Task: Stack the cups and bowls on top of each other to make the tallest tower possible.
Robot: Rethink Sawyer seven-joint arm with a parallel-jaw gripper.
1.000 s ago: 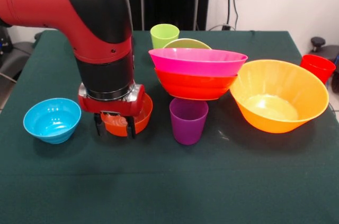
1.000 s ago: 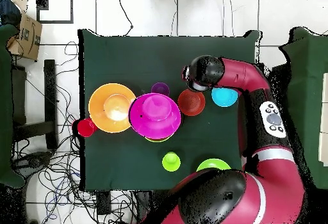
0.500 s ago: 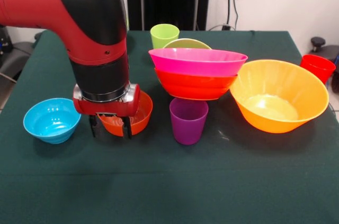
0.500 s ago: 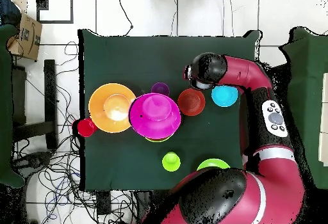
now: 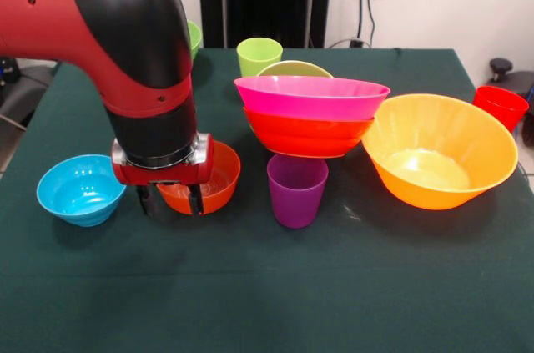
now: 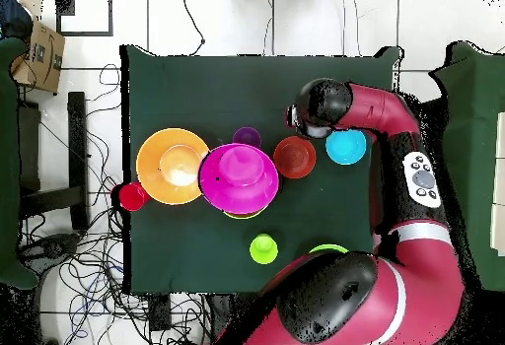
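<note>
My gripper (image 5: 168, 205) is open and low over the table, just in front of the left part of the small orange-red bowl (image 5: 210, 183), between it and the small blue bowl (image 5: 81, 189). It holds nothing. In the overhead view the arm's wrist (image 6: 318, 110) hides it. The tower is a pink bowl (image 5: 311, 96) nested on a red-orange bowl (image 5: 307, 133), with a lime green bowl (image 5: 294, 68) showing close behind. A purple cup (image 5: 296, 189) stands in front of it. A lime green cup (image 5: 259, 55) stands at the back, and a red cup (image 5: 499, 106) at the far right.
The large orange bowl (image 5: 438, 150) sits right of the tower. A second lime green bowl (image 6: 326, 249) lies near the robot's base, partly under the arm. The table's dark green cloth (image 5: 267, 303) stretches along the front. Cables lie on the floor around the table (image 6: 94, 262).
My gripper has moved a little left in the front view, away from the orange-red bowl's middle and toward the blue bowl. The bowls and cups have not moved.
</note>
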